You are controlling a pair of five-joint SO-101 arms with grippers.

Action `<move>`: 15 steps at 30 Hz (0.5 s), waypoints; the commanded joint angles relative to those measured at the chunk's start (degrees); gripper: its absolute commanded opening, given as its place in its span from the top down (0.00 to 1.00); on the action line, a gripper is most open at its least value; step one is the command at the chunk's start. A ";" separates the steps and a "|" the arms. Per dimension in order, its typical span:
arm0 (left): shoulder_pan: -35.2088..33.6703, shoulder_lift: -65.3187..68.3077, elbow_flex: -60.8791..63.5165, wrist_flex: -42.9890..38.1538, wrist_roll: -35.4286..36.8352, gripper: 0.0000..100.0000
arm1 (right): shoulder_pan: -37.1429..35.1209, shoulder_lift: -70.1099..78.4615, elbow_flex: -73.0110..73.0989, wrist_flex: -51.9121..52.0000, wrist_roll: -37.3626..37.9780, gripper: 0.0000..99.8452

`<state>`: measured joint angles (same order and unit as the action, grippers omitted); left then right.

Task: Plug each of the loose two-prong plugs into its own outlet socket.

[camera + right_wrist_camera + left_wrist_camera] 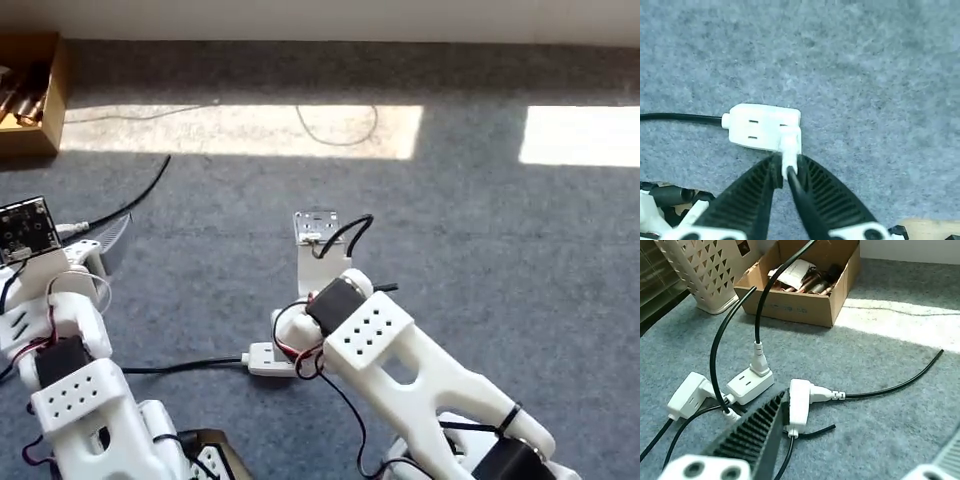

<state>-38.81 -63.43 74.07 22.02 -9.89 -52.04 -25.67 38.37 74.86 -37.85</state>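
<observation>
Insertion step. Right pincer is pinching the white plug, just ahead of its tips at the end socket of the outlet block (prongs hidden, seating unclear). Next move needs a straight push, then release. Left pincer is spread, with nothing touching its jaws.

A white outlet block lies flat, at about 6 o'clock from the high view's middle, its black cord leaving toward 9 o'clock. A white two-prong plug touches its end away from that cord. Elsewhere a second block carries an upright plug. A third block lies just beside it, and a corded plug lies near.
</observation>
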 commanded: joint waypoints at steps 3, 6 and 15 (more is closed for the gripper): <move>-0.22 0.13 -2.51 -1.23 0.26 0.54 | 0.04 -0.31 0.57 -0.75 -0.18 0.99; -0.22 0.13 -2.42 -1.23 0.26 0.54 | -1.45 -0.57 0.57 -0.75 -0.18 0.99; -0.22 0.13 -2.33 -1.23 0.26 0.54 | -4.09 0.13 -1.54 -1.01 -0.44 0.99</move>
<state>-38.90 -63.43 74.07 22.02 -9.89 -55.03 -25.67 38.37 74.24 -37.85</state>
